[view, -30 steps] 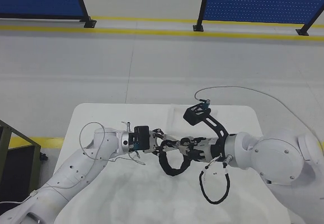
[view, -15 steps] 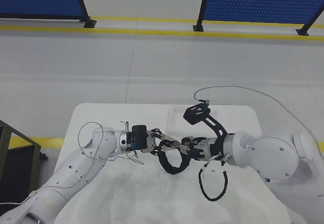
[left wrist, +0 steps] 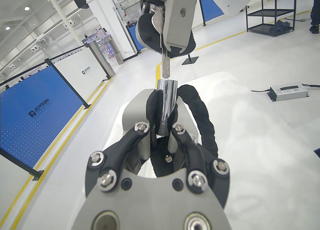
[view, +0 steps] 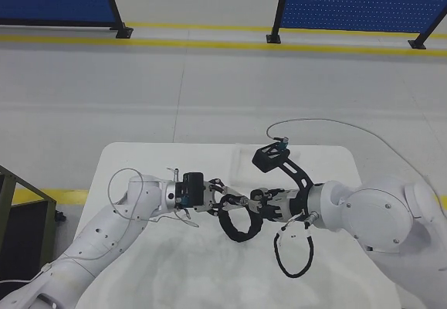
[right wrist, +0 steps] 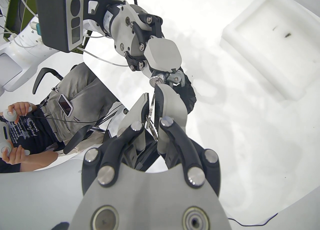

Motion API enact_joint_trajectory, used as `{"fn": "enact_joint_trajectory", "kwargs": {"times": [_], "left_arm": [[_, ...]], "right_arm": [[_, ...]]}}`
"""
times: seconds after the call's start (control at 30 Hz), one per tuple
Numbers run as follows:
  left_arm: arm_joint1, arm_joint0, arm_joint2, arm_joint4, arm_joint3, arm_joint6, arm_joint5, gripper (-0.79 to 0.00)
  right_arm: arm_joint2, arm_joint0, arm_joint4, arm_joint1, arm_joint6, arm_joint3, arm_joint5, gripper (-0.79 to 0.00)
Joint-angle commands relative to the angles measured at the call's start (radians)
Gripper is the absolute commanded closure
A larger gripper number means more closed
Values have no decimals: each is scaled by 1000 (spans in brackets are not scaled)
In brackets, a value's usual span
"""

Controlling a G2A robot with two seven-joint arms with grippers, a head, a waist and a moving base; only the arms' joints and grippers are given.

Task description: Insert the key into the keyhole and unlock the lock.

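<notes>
Two blue barriers (view: 354, 14) stand beyond the white table (view: 208, 266).

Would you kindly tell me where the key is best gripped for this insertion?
Grip the key by its flat textured head, pinching both broad faces from the end away from the lock, as the right tool does; that leaves the narrow blade free, pointing at the keyhole.
</notes>
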Motion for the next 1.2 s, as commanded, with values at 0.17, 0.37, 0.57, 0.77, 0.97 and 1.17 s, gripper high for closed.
{"fn": "enact_joint_trajectory", "kwargs": {"times": [0.17,0.37,0.57,0.77,0.97,1.17], "left_arm": [[-2,4,-7,4,-1,-2,-13,0],[-4,7,-11,8,-3,-13,-16,0],[-6,10,-16,7,-6,-19,-19,0],[-8,13,-22,9,-6,-17,-20,0],[-8,16,-28,12,-4,-15,-23,0],[-10,17,-31,19,-8,-16,-27,0]], "right_arm": [[-7,5,8,5,-5,4,5,0],[-13,12,17,7,-8,8,8,0],[-24,19,24,9,-14,22,14,0],[-31,26,28,12,-18,28,19,0],[-34,30,36,15,-21,29,21,0],[-37,32,37,19,-25,29,25,0]]}}
